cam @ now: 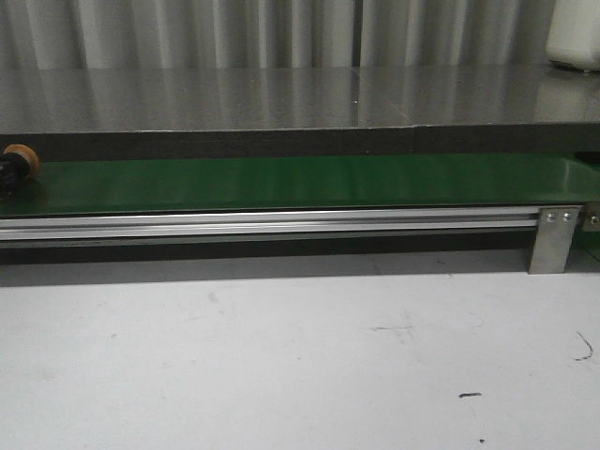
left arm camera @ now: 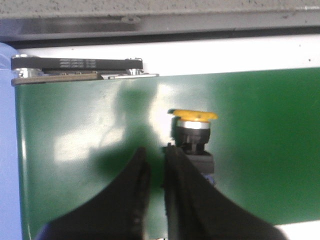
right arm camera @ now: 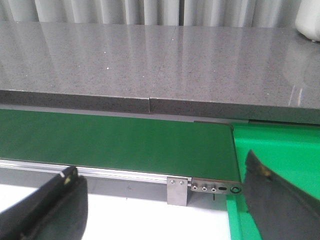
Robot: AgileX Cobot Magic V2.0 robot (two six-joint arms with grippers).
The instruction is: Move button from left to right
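Button (cam: pixel 19 165) sits at the far left end of the green belt (cam: pixel 300 183), half cut off in the front view. From the left wrist, the left jaws (left arm camera: pixel 154 155) are nearly closed, just beside it, holding nothing. The right jaws (right arm camera: pixel 165 200) gape wide, empty. Next, probably, the belt carries it right.

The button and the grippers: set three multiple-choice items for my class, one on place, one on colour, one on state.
1. Where is the button in the front view?
A. far left of the green belt
B. on the grey counter
C. on the white table

2. What colour is its cap?
A. red
B. orange-yellow
C. blue

3. How does the right gripper stand?
A. shut on the button
B. shut, empty
C. open, empty

Answers: 1 A, it sits at the belt's left end. 2 B, the left wrist view shows the yellow cap. 3 C, its fingers stand far apart with nothing between.
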